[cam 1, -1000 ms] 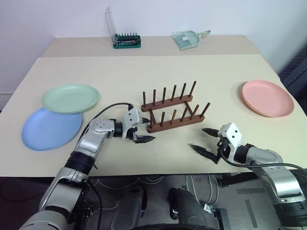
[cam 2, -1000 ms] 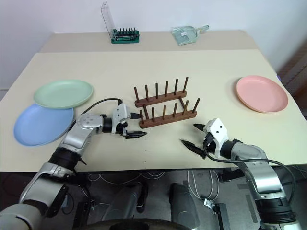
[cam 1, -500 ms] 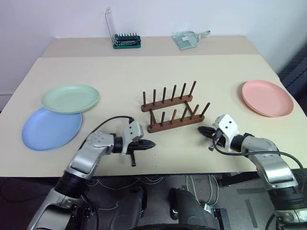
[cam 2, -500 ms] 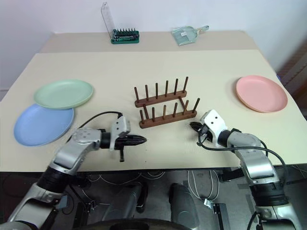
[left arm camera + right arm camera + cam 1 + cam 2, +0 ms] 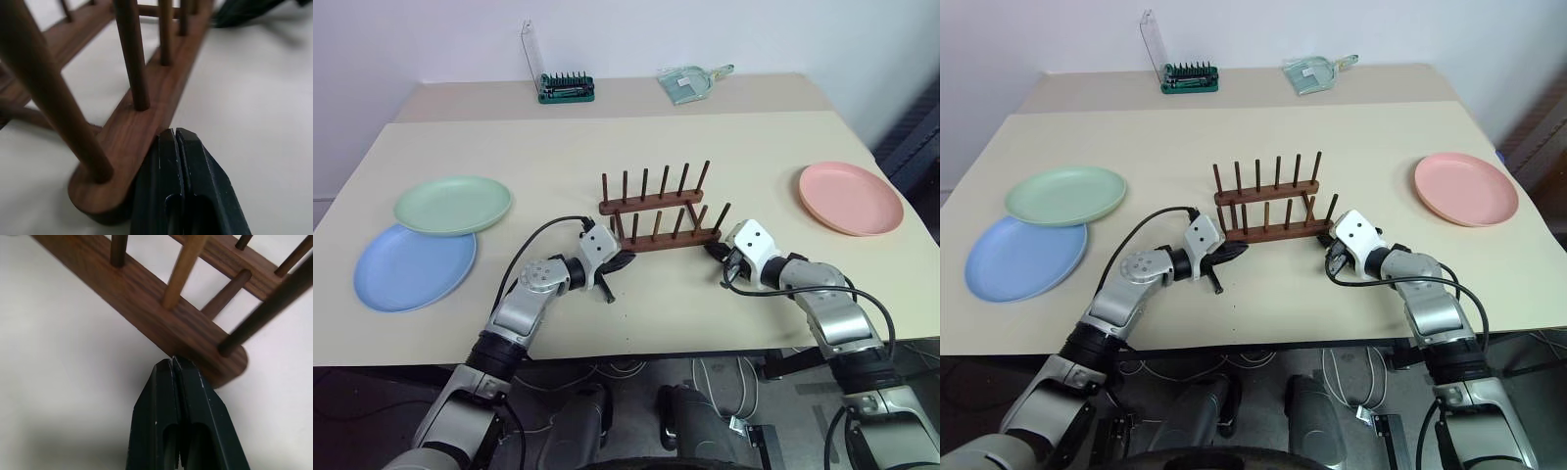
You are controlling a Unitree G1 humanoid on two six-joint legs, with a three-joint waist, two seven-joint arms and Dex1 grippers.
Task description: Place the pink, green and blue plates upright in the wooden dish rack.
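The beige counter (image 5: pixel 558 147) carries the wooden dish rack (image 5: pixel 658 217) mid-way, green plate (image 5: pixel 453 205) overlapping blue plate (image 5: pixel 414 266) left, pink plate (image 5: pixel 850 198) right.

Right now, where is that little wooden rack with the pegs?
The wooden dish rack stands mid-table in the head views, between the shut left gripper and shut right gripper, whose tips meet its near rail's two ends.
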